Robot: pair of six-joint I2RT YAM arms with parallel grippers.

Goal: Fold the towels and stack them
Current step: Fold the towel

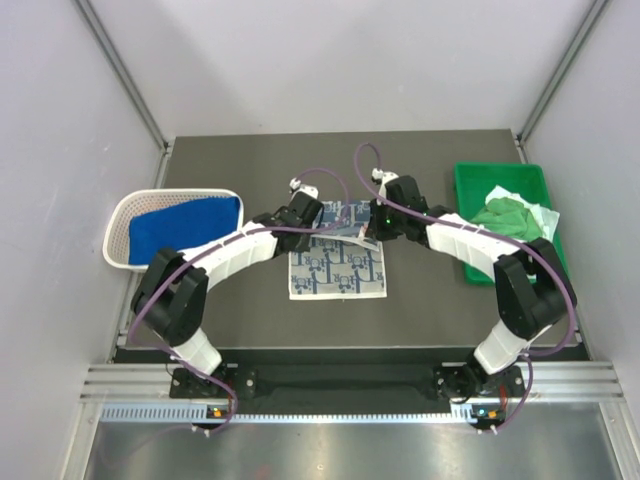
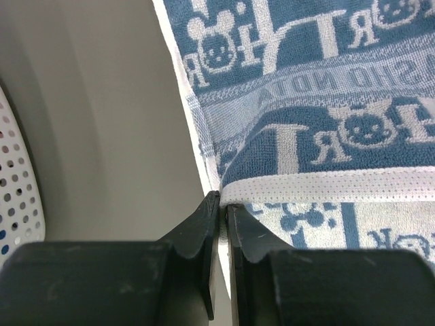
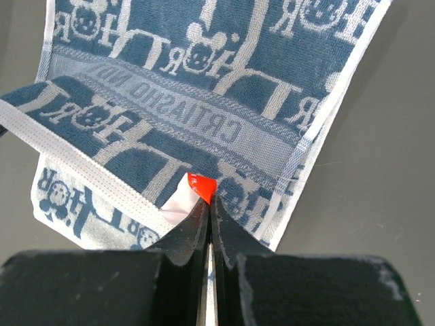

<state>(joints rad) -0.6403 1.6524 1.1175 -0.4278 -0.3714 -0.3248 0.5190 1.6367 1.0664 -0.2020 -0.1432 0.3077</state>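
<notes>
A white towel with blue-grey print (image 1: 338,265) lies in the middle of the table, its far part lifted and folded over toward the front. My left gripper (image 1: 320,224) is shut on the towel's left edge (image 2: 306,88), the white hem pinched between the jaws (image 2: 223,204). My right gripper (image 1: 366,232) is shut on the right corner of the same towel (image 3: 204,88), beside a red and white label (image 3: 200,183). A royal blue towel (image 1: 185,225) lies in the basket at the left. On the tray at the right lies a bright green towel (image 1: 505,213), on top of a pale one (image 1: 540,215).
The white mesh basket (image 1: 118,225) stands at the table's left edge; its wall (image 2: 17,183) shows in the left wrist view. The green plastic tray (image 1: 462,200) stands at the right edge. Grey walls enclose the dark table (image 1: 250,170) on three sides.
</notes>
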